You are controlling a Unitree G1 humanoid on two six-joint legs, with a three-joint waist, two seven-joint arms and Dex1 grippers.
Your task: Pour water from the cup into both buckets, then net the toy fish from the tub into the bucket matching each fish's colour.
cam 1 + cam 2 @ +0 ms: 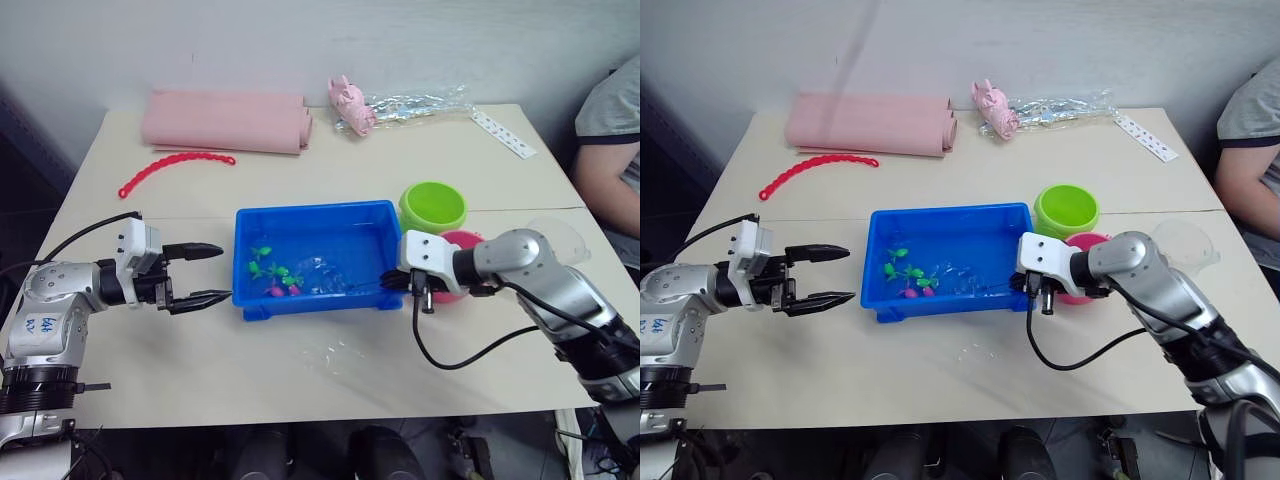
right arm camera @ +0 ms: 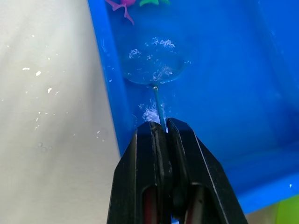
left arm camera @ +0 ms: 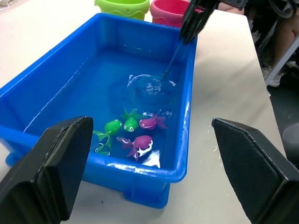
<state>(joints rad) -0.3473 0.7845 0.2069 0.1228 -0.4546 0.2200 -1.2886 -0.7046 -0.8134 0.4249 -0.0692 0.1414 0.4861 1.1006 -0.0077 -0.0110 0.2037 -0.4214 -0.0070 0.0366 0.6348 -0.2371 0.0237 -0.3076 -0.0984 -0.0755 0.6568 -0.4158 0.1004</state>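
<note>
The blue tub (image 1: 315,209) sits mid-table and holds water and several tiny toy fish, some green (image 3: 112,127) and some pink (image 3: 140,142), bunched at its near left. My right gripper (image 1: 395,283) is shut on the thin handle of the net at the tub's right wall. The net hoop (image 2: 152,65) lies in the water, apart from the fish. My left gripper (image 1: 225,272) is open and empty just outside the tub's left wall. The green bucket (image 1: 433,205) and pink bucket (image 1: 462,240) stand right of the tub. The clear cup (image 1: 560,238) stands behind my right arm.
At the back of the table lie a rolled pink cloth (image 1: 225,120), a red beaded strip (image 1: 175,165), a pink toy (image 1: 352,105) with a clear bag, and a white strip (image 1: 503,133). A person (image 1: 610,130) sits at the far right.
</note>
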